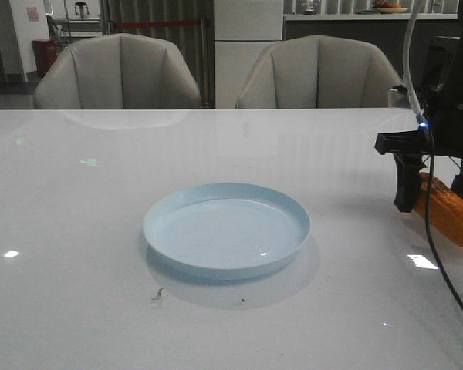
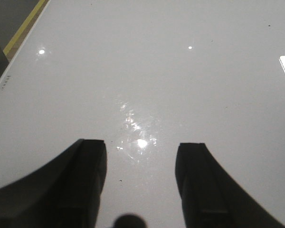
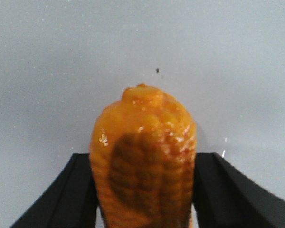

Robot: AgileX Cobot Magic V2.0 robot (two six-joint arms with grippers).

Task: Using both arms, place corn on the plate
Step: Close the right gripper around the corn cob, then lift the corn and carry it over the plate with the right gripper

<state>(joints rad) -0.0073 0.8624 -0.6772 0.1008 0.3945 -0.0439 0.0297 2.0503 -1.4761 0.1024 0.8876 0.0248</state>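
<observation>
The orange corn (image 1: pixel 451 216) lies on the white table at the far right, its tapered end pointing away. My right gripper (image 1: pixel 434 202) points down over it, one black finger on each side. In the right wrist view the corn (image 3: pixel 145 123) fills the gap of the gripper (image 3: pixel 145 156), and both fingers press against its sides. The pale blue plate (image 1: pixel 224 231) sits empty at the table's middle, well left of the corn. My left gripper (image 2: pixel 141 144) is open and empty over bare table; it is out of the front view.
Two grey chairs (image 1: pixel 119 73) stand behind the table's far edge. A black cable (image 1: pixel 440 262) hangs from the right arm in front of the corn. The table's edge and a yellow floor line (image 2: pixel 23 28) show in the left wrist view.
</observation>
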